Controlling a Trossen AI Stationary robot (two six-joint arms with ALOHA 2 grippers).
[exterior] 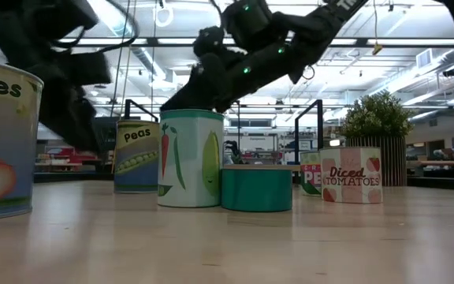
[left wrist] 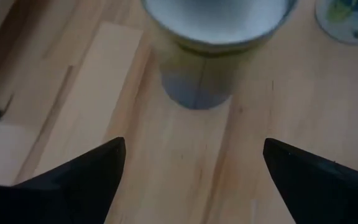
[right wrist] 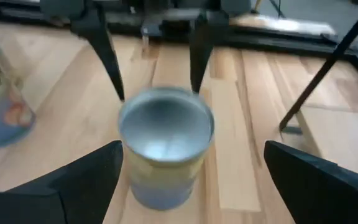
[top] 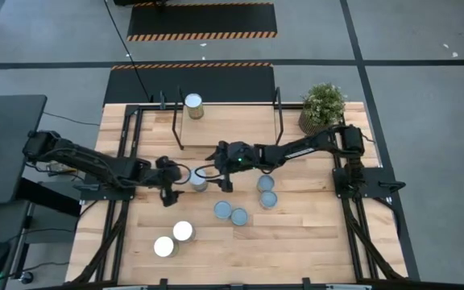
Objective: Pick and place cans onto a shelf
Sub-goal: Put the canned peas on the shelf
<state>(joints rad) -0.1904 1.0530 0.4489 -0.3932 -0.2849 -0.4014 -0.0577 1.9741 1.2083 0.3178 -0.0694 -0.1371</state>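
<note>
The can (top: 198, 180) at the middle of the surface (top: 296, 242), between the two claws, is judged rigid, smooth-sided and fairly heavy if full, so it is best taken across its side wall below the rim. The left claw (top: 175, 174) and the right claw (top: 218, 167) are both spread wide and hold nothing. One can (top: 193, 105) is already set on the shelf (top: 240, 129) beyond; the middle can's label is blurred in the wrist views.
</note>
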